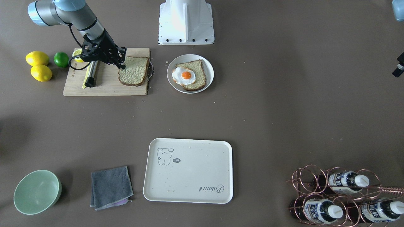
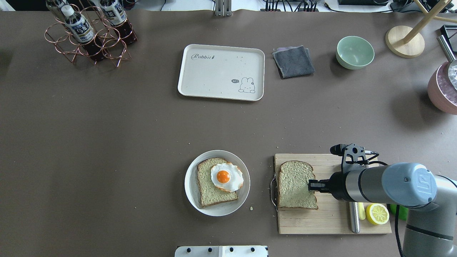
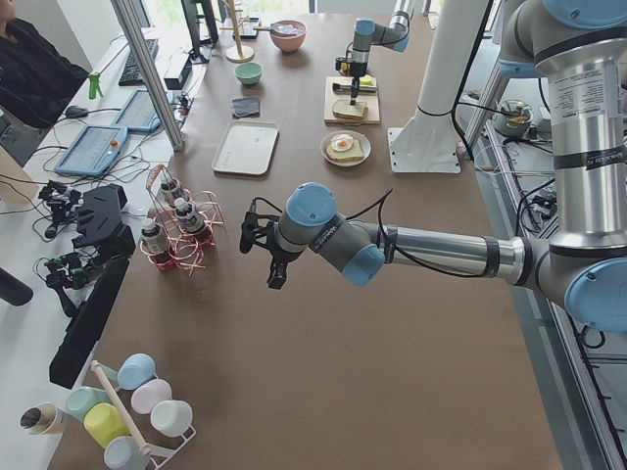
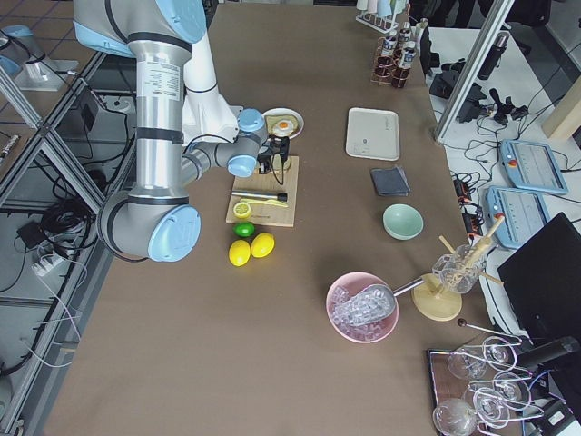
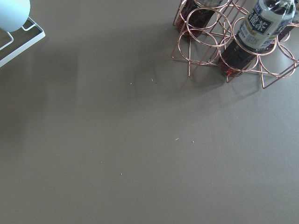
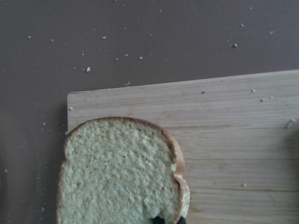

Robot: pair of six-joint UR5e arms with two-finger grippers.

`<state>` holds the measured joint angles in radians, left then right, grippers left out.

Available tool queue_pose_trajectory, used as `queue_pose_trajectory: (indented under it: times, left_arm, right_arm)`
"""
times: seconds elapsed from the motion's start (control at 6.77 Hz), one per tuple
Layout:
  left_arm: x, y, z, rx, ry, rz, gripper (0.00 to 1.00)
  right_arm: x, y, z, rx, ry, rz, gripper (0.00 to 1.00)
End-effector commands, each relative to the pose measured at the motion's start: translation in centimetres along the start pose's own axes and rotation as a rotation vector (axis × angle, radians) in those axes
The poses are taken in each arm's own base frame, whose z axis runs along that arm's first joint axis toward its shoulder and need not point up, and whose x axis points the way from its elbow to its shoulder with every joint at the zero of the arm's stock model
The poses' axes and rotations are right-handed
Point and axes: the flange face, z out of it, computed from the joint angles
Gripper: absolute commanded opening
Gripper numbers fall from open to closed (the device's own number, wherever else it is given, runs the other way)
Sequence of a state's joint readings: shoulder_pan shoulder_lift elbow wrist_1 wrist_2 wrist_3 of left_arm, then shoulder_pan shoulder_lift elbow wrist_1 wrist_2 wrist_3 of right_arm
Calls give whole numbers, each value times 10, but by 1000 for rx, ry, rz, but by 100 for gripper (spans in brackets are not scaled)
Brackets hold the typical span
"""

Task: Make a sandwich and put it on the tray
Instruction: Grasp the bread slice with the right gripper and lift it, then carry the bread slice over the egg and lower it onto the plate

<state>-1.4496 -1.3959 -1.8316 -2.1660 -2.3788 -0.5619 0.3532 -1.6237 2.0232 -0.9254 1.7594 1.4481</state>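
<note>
Bread slice (image 2: 296, 184) on the cutting board (image 2: 321, 221) is pinched at its edge by the right gripper (image 2: 312, 186), seen overhead. Facing view: plate (image 1: 170, 75) of egg-topped bread sits just ahead of those fingers, with the tray (image 1: 195, 176) well apart. Side view: left gripper (image 3: 277, 277) hovers, and its jaws stand wide open.

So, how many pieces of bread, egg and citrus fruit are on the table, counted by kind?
bread slices: 2
fried egg: 1
whole lemons: 2
lime: 1
lemon half: 1
Total: 7
</note>
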Motion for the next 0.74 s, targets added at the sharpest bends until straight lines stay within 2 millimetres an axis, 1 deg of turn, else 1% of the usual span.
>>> queue_pose_trajectory:
  times: [0.0, 0.15, 0.3, 0.44, 0.59]
  left_arm:
    - [0, 0, 1, -2, 0, -1, 99]
    - [0, 0, 1, -3, 0, -2, 99]
    - [-1, 0, 1, -3, -1, -4, 99]
    - [-3, 1, 2, -6, -2, -6, 99]
    - [-10, 2, 7, -15, -9, -14, 99]
  right_arm:
    - [-8, -27, -39, -18, -67, 31, 0]
    - [-18, -38, -59, -51, -117, 34, 0]
    - [-57, -44, -68, -51, -195, 9, 0]
    - [-107, -54, -58, -43, -262, -18, 0]
    - [-152, -42, -30, -51, -291, -45, 0]
